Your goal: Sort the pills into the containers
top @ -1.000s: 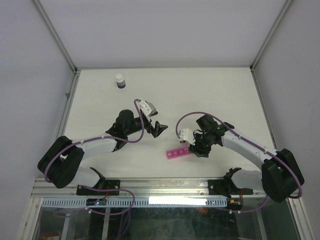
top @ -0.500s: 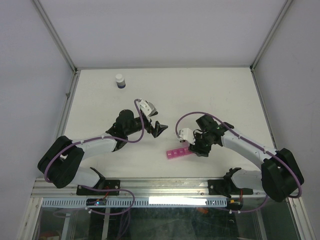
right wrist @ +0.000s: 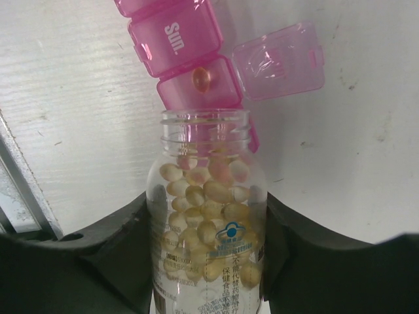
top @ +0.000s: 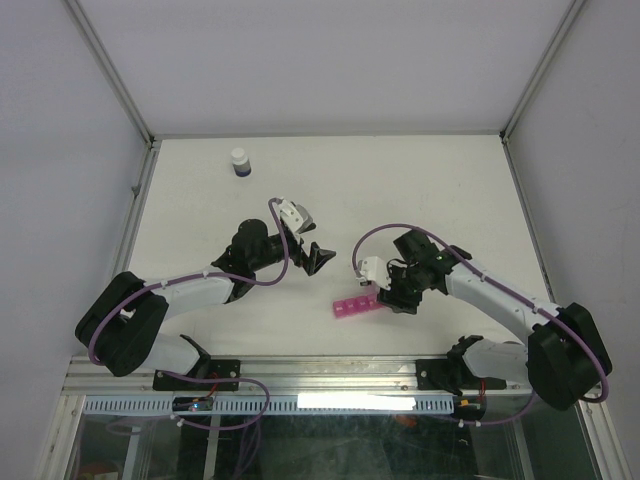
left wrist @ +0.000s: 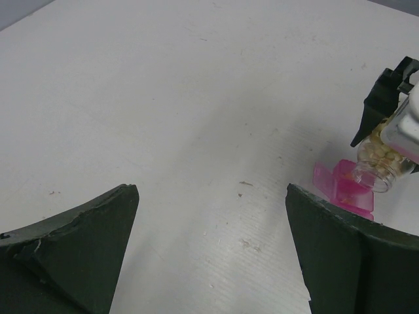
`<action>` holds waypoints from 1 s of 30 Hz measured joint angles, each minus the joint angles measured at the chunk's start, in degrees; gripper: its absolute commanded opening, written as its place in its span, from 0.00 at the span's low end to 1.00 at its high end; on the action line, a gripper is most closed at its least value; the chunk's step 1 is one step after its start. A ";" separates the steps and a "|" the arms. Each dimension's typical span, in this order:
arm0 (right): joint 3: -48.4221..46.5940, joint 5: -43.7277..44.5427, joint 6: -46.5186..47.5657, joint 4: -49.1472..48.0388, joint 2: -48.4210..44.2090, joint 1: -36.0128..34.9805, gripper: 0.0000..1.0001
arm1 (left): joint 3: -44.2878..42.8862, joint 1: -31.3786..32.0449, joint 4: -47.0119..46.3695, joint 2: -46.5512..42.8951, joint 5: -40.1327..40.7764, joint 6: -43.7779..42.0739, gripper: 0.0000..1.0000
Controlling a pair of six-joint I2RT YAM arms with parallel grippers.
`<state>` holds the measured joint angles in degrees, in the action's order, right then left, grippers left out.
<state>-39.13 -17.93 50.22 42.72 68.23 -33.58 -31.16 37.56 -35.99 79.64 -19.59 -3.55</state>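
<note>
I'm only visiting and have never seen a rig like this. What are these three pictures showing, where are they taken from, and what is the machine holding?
These are two robot arms bolted to the near edge of a white table. One picture looks down from above. The other two come from small cameras on each wrist, so you see each arm's own fingers. The left gripper is open and holds nothing. The right gripper is closed on a clear pill bottle, uncapped and tipped with its mouth at a pink pill box. One compartment's lid is flipped open, and a single pill lies inside. A small white-capped bottle stands at the table's far left.
</note>
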 measured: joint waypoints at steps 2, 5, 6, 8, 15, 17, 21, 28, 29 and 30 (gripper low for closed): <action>-0.13 -0.50 0.00 0.20 0.92 0.00 0.00 | 0.00 0.00 0.02 0.00 0.00 0.00 0.99; 0.31 -0.50 -0.02 -0.02 0.11 0.02 0.00 | -0.02 0.00 0.02 0.00 0.00 -0.02 0.99; 0.17 -0.42 -0.04 0.13 0.11 0.17 0.00 | -0.04 0.00 0.02 0.00 0.00 -0.02 0.99; -0.20 -0.79 -0.02 0.33 0.68 0.22 0.00 | -0.15 0.00 0.02 0.00 0.00 -0.04 0.99; 0.31 0.04 -0.26 -0.46 0.59 0.04 0.00 | -0.20 0.00 0.02 0.00 0.00 -0.04 0.99; 0.44 0.24 -0.35 -0.28 0.24 0.09 0.00 | -0.20 0.00 0.02 0.00 0.00 -0.04 0.99; 0.11 0.07 -0.44 -0.46 0.76 0.24 0.00 | -0.20 0.00 0.02 0.00 0.00 -0.04 0.99; 0.11 -0.39 -0.48 -0.31 0.52 0.83 0.00 | -0.20 0.00 0.02 0.00 0.00 -0.07 0.99; 0.13 -0.55 -0.39 -0.20 0.42 0.81 0.00 | -0.20 0.00 0.02 0.00 0.00 -0.07 0.99; 0.20 -0.55 -0.33 -0.20 0.24 0.70 0.00 | -0.20 0.00 0.02 0.00 0.00 -0.07 0.99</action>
<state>-38.94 -18.48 49.89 42.52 68.47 -32.88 -31.35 37.56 -35.97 79.64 -19.59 -3.62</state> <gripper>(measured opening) 0.548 0.990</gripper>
